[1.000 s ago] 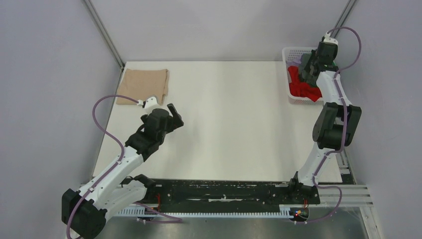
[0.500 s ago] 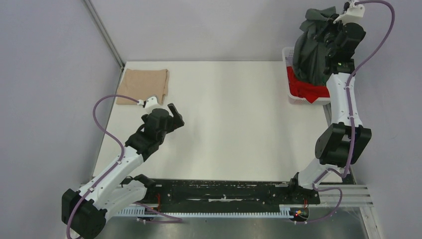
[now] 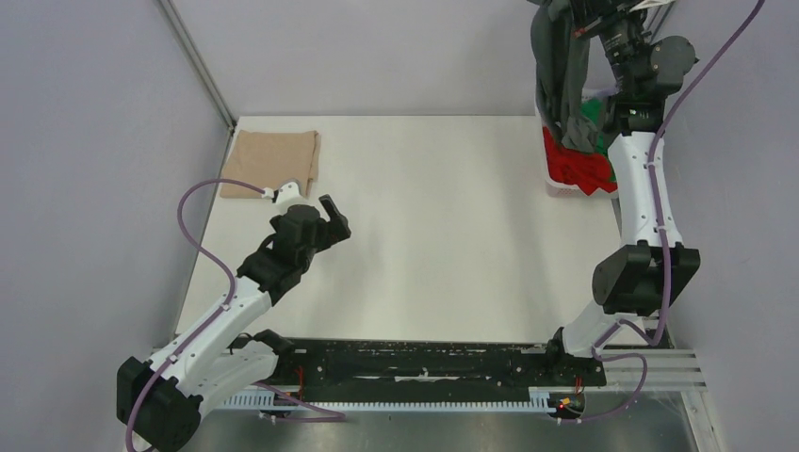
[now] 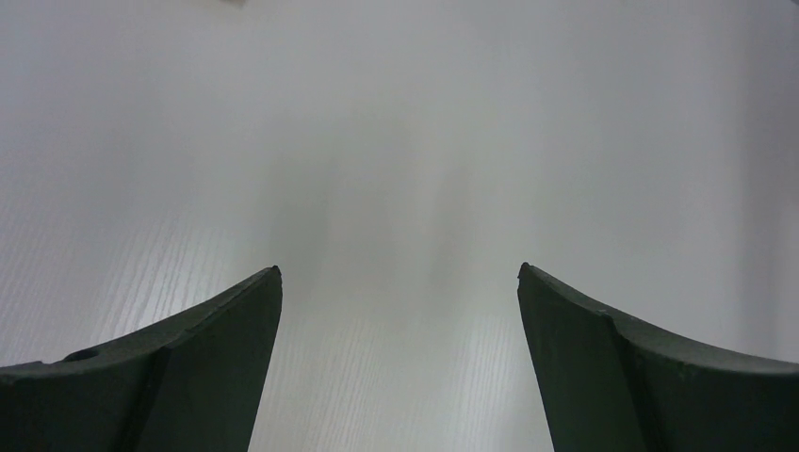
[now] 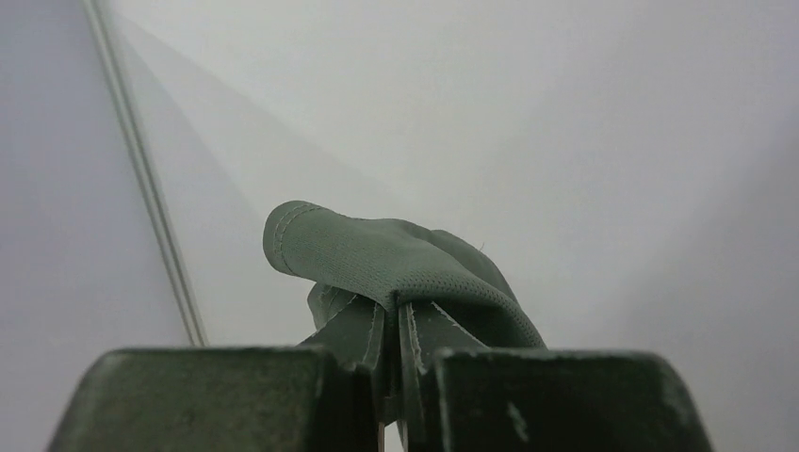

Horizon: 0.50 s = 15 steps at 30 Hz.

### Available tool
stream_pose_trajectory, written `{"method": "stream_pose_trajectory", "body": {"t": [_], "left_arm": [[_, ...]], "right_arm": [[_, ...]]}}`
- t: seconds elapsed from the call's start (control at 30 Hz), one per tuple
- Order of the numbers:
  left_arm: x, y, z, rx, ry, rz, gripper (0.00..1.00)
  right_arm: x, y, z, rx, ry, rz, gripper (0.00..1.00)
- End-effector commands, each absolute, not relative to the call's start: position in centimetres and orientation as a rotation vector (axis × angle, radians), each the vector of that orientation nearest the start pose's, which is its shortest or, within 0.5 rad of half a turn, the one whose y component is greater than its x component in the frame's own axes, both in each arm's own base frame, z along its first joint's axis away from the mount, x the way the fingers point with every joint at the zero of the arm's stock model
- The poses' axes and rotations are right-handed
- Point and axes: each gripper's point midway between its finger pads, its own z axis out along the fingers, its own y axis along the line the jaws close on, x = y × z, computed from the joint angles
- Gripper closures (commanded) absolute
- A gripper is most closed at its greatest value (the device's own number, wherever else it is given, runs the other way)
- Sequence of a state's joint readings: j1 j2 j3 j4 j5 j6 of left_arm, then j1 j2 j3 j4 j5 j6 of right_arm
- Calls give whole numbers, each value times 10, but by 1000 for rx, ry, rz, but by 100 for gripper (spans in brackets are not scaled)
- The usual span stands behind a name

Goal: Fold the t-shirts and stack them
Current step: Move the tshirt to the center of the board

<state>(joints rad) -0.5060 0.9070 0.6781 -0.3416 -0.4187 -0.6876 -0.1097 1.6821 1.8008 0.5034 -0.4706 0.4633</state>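
**Top view, with both wrist views.** The right fingers (image 5: 217,395) are pressed together on a bunched fold of the dark grey t-shirt (image 3: 562,75). The shirt hangs as a narrow drape above the white basket (image 3: 565,191) at 2 o'clock on the counter (image 3: 424,217). The left fingers (image 4: 188,358) are spread wide and hold nothing, hovering over bare counter near 9 o'clock. A folded beige t-shirt (image 3: 271,162) lies at 10 o'clock.

**Handling.** The cloth looks light, limp and soft. Held at 1 point, it collapses into a rope instead of keeping a flat shape. Spreading it probably calls for a 2nd hold at a shoulder or hem corner, well apart from the 1st. Tearing seems unlikely; slipping or snagging on the basket lattice is the greater risk.

**Hidden or unclear.**
- The frame edge cuts off the top of the drape and the right fingers in the top view.
- The right wrist view shows a stitched edge (image 5: 283,235), but sleeve, collar or hem cannot be told.
- Whether the drape's lower end touches the red t-shirt (image 3: 575,171) is unclear.
- A green t-shirt (image 3: 594,108) shows only in part behind the arm.
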Motion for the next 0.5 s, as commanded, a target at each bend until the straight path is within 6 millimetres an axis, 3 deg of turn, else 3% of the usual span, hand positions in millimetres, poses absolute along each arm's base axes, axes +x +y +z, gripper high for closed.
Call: {"method": "stream_pose_trajectory", "body": {"t": [0.0, 0.1, 0.33, 0.47], "left_arm": [[291, -106, 187, -440, 1984, -319, 0], [289, -105, 190, -443, 1974, -325, 0], [280, -99, 197, -477, 1969, -329, 0], [269, -86, 201, -520, 1961, -301, 0]], "right_arm": [[402, 83, 670, -312, 704, 658, 100], [383, 119, 665, -390, 700, 810, 100], [341, 242, 636, -588, 734, 1168, 100], [320, 289, 626, -658, 755, 1321, 100]]}}
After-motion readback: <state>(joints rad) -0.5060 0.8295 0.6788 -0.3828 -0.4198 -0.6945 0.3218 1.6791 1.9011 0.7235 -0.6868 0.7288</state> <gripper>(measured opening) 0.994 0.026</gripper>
